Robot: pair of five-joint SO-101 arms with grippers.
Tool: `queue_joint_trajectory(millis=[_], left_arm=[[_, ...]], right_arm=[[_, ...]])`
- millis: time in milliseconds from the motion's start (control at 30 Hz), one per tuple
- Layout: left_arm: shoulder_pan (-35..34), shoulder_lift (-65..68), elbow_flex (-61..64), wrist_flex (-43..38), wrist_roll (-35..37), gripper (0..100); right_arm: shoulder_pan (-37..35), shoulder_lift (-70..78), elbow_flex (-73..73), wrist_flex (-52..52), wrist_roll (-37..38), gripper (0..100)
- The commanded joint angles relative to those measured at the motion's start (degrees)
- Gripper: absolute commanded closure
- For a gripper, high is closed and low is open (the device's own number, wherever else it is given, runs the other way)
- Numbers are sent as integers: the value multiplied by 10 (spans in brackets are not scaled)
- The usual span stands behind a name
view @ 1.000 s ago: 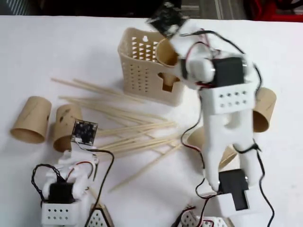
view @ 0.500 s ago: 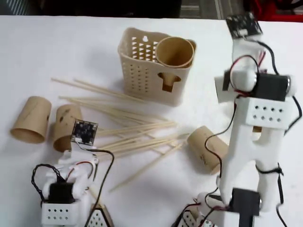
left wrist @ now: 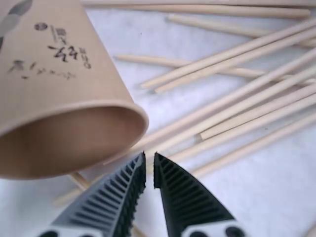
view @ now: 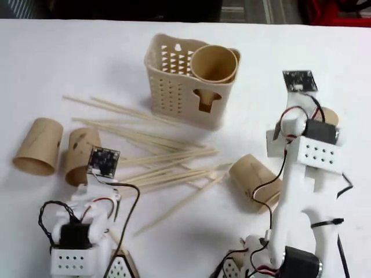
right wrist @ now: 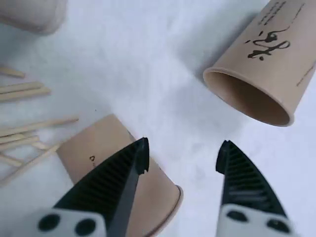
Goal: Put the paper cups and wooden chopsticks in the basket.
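The perforated basket stands at the back middle with one paper cup upright in it. Wooden chopsticks lie scattered in front of it. Two cups lie at the left. My left gripper is shut and empty, low over the chopsticks beside a lying cup's rim. My right gripper is open above bare table between two lying cups. From above these are the cup near the sticks and the cup behind the right arm.
The left arm sits at the near left edge. Cables hang off both arms. A corner of the basket shows in the right wrist view. Bare white table stretches behind the basket and along the far left.
The right arm has let go of a cup in the basket, swung away to the right and drawn back toward the near side. The left arm has stayed put.
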Motion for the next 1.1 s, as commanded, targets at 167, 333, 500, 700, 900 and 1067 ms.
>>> queue_joint_trajectory(millis=[167,333,500,700,900,1067], left_arm=[[1,-2,-3,3,4,946],[1,-2,-3,3,4,946],[1,-2,-3,3,4,946],[1,-2,-3,3,4,946],[4,-2,-3,3,3,943],[0,-2,-24,2,3,943]], right_arm=[[18,-17,85,-161,-36,758],[20,4,119,-259,-36,759],[25,112,89,-327,-85,759],[57,223,-8,-330,-117,759],[67,246,-26,-333,-115,770],[68,245,-43,-334,-112,907]])
